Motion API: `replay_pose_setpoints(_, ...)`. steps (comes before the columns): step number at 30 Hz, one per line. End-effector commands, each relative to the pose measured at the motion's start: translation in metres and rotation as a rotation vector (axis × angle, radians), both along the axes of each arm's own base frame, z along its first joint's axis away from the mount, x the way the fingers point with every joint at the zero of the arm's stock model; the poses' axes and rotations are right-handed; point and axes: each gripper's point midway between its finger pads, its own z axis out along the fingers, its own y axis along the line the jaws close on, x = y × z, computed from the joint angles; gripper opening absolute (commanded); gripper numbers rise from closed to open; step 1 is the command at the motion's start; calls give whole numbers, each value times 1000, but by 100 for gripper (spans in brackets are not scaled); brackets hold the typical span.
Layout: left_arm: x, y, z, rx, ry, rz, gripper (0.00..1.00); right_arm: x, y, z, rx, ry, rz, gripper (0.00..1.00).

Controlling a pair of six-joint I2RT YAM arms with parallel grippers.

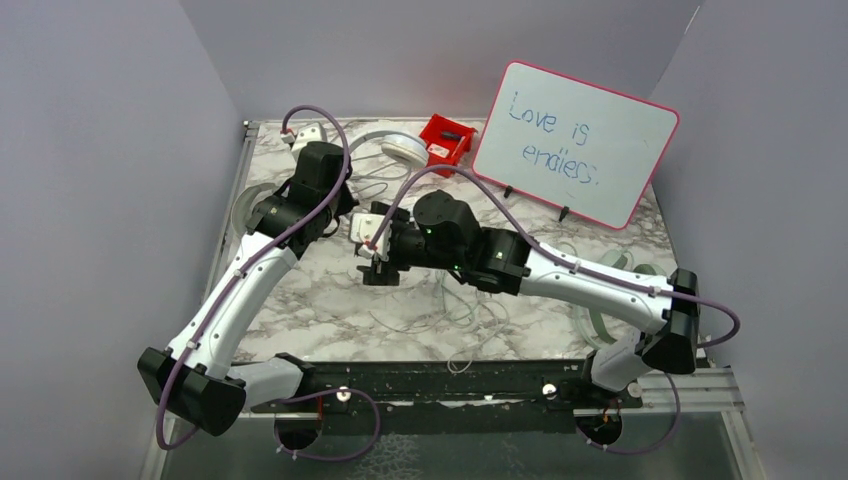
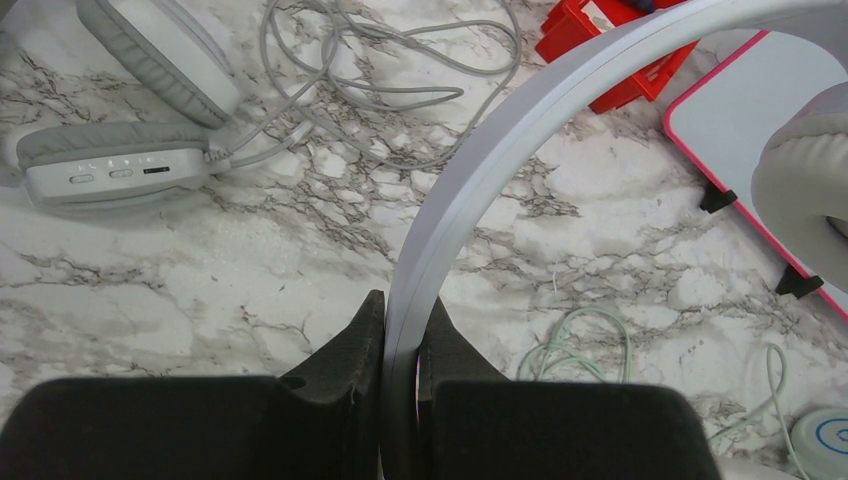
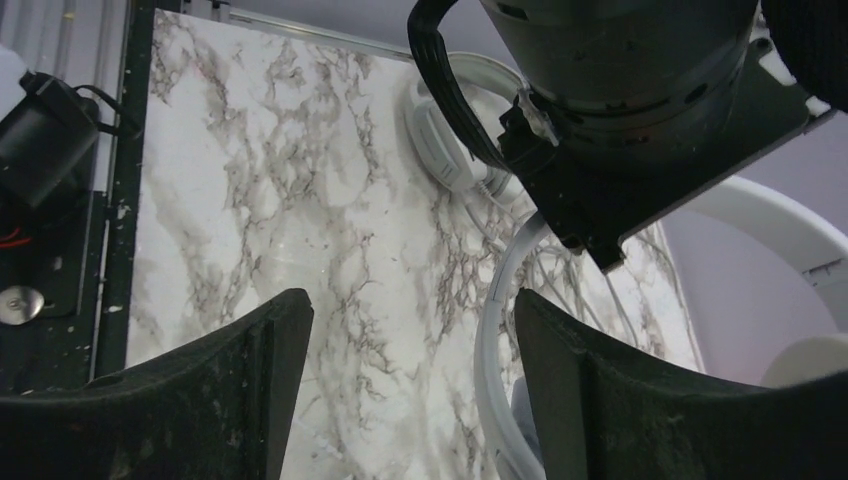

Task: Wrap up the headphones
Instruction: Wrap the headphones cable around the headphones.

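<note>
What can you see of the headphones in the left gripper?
The headphones are white or very pale, smooth plastic by the look. The left gripper is shut on the thin flat headband, which arcs up and rightward from the black fingers. One padded cup with a soft pale cushion shows at the right edge. The pair seems lifted above the marble table. Its cable cannot be traced.

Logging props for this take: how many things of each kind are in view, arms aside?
White headphones: 2
Pale green headphones: 1
Red bin: 1
Whiteboard: 1
Total: 5
</note>
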Motion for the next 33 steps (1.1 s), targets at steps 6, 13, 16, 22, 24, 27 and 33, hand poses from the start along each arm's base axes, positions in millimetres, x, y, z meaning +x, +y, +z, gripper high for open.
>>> replay_pose_setpoints(6, -1, 4, 16, -73, -70, 54, 0, 53, 24, -8, 29, -178, -172, 62)
replay_pose_setpoints(13, -3, 4, 18, -86, -76, 55, 0, 88, 19, -30, -17, -223, -369, 64)
replay_pose_setpoints(16, -4, 3, 19, -98, -80, 57, 0, 94, 16, -45, -48, -213, -406, 63)
replay_pose_setpoints(22, -7, 2, 24, -125, -94, 54, 0, 90, 7, -48, -2, -247, -397, 44)
replay_pose_setpoints(24, -8, 1, 26, -131, -99, 50, 0, 85, 9, -50, -20, -247, -362, 41)
replay_pose_setpoints(27, -9, 1, 28, -137, -104, 43, 0, 78, 14, -66, -76, -213, -294, 45)
replay_pose_setpoints(33, -12, -8, 32, -174, -120, 0, 0, 89, 9, -67, -90, -201, -372, 55)
